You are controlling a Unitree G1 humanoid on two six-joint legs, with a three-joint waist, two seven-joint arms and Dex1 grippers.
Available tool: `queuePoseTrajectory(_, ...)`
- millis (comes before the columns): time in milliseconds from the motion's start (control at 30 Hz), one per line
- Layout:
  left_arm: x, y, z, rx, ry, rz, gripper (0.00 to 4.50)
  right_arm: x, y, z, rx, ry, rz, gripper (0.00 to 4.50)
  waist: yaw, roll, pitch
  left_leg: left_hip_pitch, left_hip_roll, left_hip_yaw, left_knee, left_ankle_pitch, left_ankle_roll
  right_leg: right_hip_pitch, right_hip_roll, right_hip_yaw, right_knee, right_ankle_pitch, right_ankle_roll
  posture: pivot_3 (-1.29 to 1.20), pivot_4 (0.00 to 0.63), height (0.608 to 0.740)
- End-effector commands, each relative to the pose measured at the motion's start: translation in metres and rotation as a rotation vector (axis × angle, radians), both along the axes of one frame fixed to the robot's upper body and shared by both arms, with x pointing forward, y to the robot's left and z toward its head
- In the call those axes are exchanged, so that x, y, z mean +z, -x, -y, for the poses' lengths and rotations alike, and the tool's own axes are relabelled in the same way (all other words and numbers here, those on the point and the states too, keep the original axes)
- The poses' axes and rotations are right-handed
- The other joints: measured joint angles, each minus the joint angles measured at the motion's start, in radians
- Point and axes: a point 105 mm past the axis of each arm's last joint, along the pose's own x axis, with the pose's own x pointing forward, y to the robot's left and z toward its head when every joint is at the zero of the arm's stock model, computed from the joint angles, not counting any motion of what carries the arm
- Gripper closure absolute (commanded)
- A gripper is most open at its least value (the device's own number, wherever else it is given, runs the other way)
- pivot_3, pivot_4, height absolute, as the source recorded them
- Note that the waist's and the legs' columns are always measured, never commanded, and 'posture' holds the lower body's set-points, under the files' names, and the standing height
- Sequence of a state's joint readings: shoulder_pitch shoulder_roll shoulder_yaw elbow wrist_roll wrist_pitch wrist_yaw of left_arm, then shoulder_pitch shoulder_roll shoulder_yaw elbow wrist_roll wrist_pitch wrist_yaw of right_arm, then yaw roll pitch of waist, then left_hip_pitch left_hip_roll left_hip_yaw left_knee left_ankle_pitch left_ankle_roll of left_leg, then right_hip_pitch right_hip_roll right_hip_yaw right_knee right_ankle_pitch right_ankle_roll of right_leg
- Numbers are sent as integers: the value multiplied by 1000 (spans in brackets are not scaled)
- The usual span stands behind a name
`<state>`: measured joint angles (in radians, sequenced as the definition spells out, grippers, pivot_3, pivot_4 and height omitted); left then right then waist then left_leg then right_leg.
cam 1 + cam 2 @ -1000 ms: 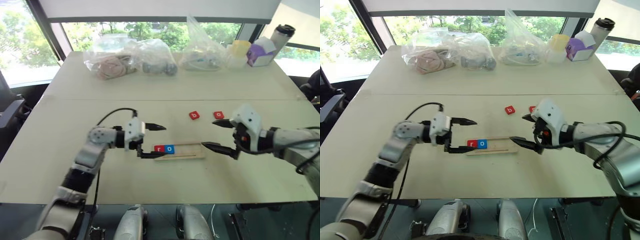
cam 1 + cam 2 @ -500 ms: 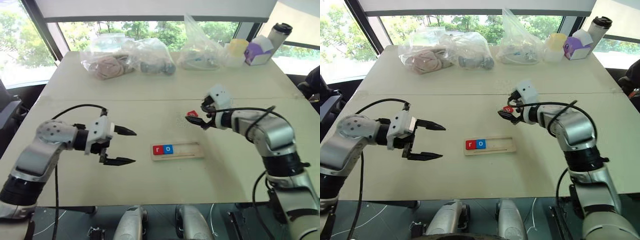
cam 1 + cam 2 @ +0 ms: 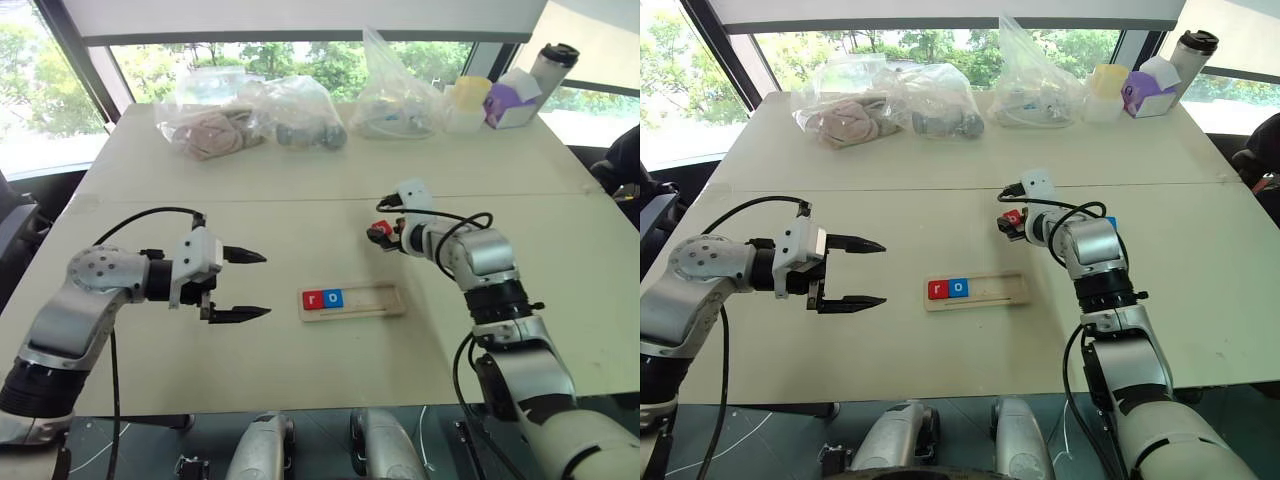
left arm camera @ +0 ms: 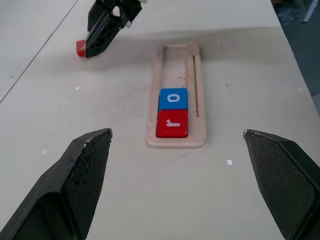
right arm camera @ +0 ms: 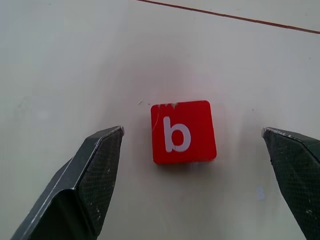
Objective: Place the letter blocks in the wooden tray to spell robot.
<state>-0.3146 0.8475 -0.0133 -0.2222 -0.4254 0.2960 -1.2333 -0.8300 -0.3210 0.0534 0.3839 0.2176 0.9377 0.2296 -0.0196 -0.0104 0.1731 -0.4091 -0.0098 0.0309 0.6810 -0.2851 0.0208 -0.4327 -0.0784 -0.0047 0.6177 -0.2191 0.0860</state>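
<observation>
The wooden tray (image 3: pixel 376 300) lies at the table's middle with a red r block (image 3: pixel 314 299) and a blue o block (image 3: pixel 334 298) side by side at its left end. A red b block (image 5: pixel 183 132) lies flat on the table beyond the tray's right end. My right gripper (image 3: pixel 386 236) hovers open over it, one finger (image 5: pixel 95 170) on each side, not touching. My left gripper (image 3: pixel 262 285) stands open and empty to the left of the tray, pointing at it. A bit of blue (image 3: pixel 1110 222) peeks out behind my right forearm.
Several clear plastic bags (image 3: pixel 290 110) of odds and ends line the table's far side. A yellow container (image 3: pixel 468 100), a purple box (image 3: pixel 510 105) and a tumbler (image 3: pixel 552 68) stand at the far right corner. A seam (image 3: pixel 250 199) crosses the table.
My right gripper has left the tray's right end and reached forward over the b block. My left gripper has drawn back to the left, away from the tray. Both stayed open.
</observation>
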Motion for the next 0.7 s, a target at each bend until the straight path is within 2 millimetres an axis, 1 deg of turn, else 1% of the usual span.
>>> queuePoseTrajectory(33,11,3,1,-2,14,56,4,11,-9,-2,-20,-4,42,0,0,0,0,0,0,0,0,0,0,0,0,0,0,0,0,0,150,740)
queuePoseTrajectory(100,11,3,1,4,15,58,4,9,-9,-4,-7,14,38,0,1,0,0,0,0,0,0,0,0,0,0,0,0,0,0,0,150,740)
queuePoseTrajectory(200,11,3,0,18,17,64,0,3,-8,-4,-17,24,8,864,-1,0,0,0,0,0,0,0,0,0,0,0,0,0,0,0,150,740)
queuePoseTrajectory(233,11,3,-1,21,18,66,0,0,-7,-4,-16,29,-6,1271,-1,0,0,0,0,0,0,0,0,0,0,0,0,0,0,0,150,740)
queuePoseTrajectory(267,10,3,-1,25,19,67,0,-2,-5,-5,-11,35,-12,1860,-1,0,0,0,0,0,0,0,0,0,0,0,0,0,0,0,150,740)
queuePoseTrajectory(300,10,3,-2,29,19,68,0,-3,-4,-6,-5,39,-21,2255,-1,0,0,0,0,0,0,0,0,0,0,0,1,0,0,0,150,740)
queuePoseTrajectory(333,10,2,-2,34,19,69,0,-4,-2,-8,2,38,-29,2953,-1,0,0,0,0,0,0,0,0,0,0,0,1,0,0,0,150,740)
queuePoseTrajectory(367,10,2,-3,37,19,70,0,-5,-1,-10,9,37,-36,3271,-1,0,0,1,0,0,0,0,0,0,0,0,1,0,0,0,150,740)
queuePoseTrajectory(467,11,1,-4,43,18,71,0,-4,6,-17,44,37,-51,3308,0,0,0,1,0,0,0,0,0,0,0,0,1,0,0,0,150,740)
queuePoseTrajectory(533,11,0,-4,43,20,71,0,2,10,-18,43,35,-43,3308,0,0,0,1,0,0,0,0,0,0,0,0,1,0,0,0,150,740)
queuePoseTrajectory(633,12,1,-2,32,29,60,0,33,21,-3,3,19,-19,3308,3,1,1,0,0,0,0,0,0,0,0,0,1,0,0,0,150,740)
queuePoseTrajectory(667,12,2,-1,24,34,53,0,46,31,3,12,8,-16,3308,5,2,1,0,0,0,0,0,0,-1,0,0,1,0,0,0,150,740)
queuePoseTrajectory(700,12,3,-1,18,37,48,0,54,38,5,22,4,-17,3308,9,3,2,-1,0,0,0,0,0,-1,-1,0,1,0,0,0,150,740)
